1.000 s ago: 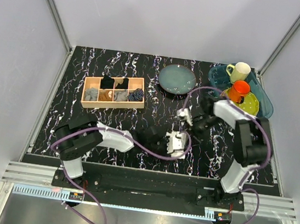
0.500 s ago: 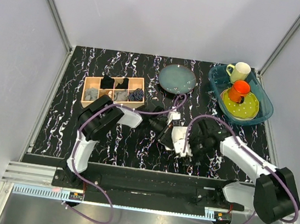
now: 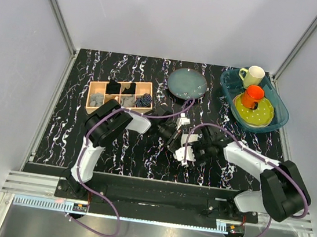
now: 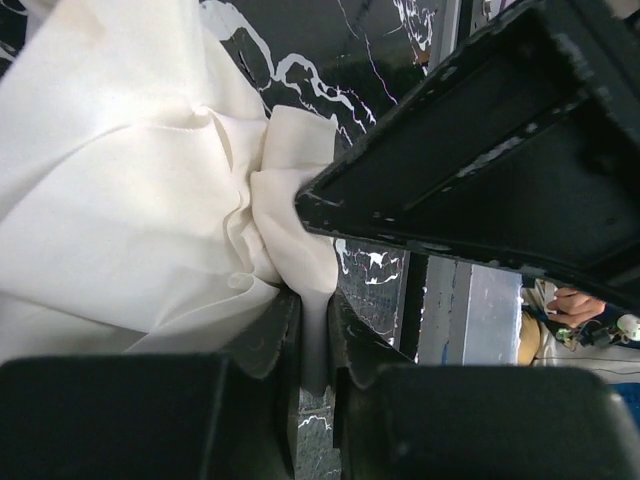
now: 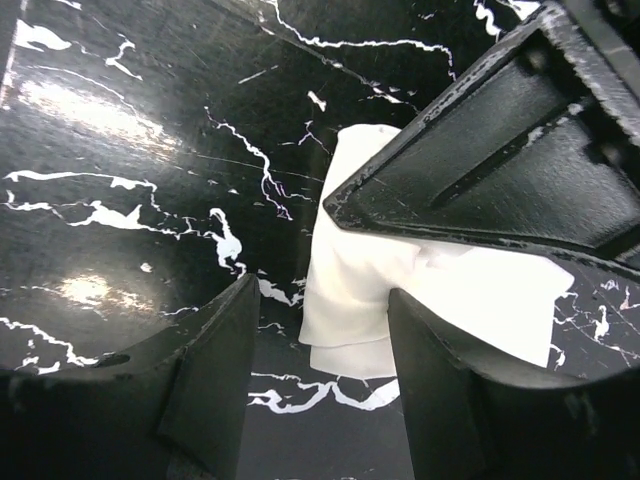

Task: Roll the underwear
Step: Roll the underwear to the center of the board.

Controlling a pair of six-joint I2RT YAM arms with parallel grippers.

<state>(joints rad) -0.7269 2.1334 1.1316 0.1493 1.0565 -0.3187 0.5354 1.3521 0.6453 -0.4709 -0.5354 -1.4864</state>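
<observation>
- Underwear (image 4: 130, 200): bunched, unrolled, lying on the table (image 3: 74, 136) at front centre, between the arms.
- Left pincer (image 4: 312, 330) clenched on a thin fold; right pincer (image 5: 322, 300) spread, straddling the cloth edge.
- Risk: the fold slips free, or the bunching makes a lopsided roll.
- Wooden box (image 3: 118, 112): small cloth rolls. Blue tray (image 3: 284, 111): green plate (image 3: 261, 111), orange cup (image 3: 253, 95), cream mug (image 3: 254, 75).

The left wrist camera sits almost against the underwear (image 4: 130, 200), which fills the left half of its view, and faces slantwise past it to the table (image 4: 385, 275) edge. The right wrist camera is also near the underwear, a little farther off, looking down on it. The top camera hangs high above and behind the arm bases, well away from the underwear, looking steeply down over the whole table. All three views share the underwear
</observation>
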